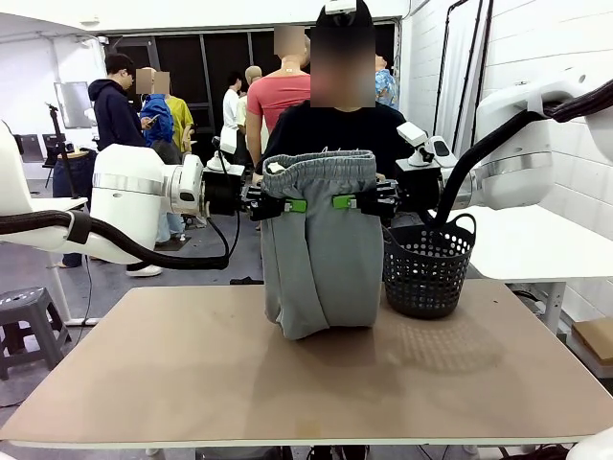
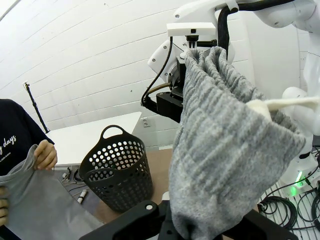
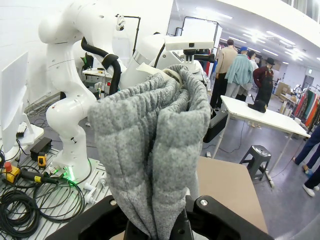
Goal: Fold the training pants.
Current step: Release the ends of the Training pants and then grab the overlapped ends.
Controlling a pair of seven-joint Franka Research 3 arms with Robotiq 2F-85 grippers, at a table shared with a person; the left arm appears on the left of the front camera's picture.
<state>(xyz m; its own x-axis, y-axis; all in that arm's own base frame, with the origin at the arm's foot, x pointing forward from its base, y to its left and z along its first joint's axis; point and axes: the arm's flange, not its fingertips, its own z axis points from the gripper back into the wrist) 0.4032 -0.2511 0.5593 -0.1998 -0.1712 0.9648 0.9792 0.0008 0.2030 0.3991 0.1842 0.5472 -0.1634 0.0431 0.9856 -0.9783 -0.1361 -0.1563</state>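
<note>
The left gripper (image 1: 290,204) and right gripper (image 1: 347,202) are each clamping the soft grey knit pants (image 1: 321,259); in the wrist views, bunched folds are hiding their fingertips.

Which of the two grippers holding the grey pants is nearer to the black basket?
The right gripper, pinching the training pants on the side where the basket stands; the left gripper grips the opposite side, farther away.
</note>
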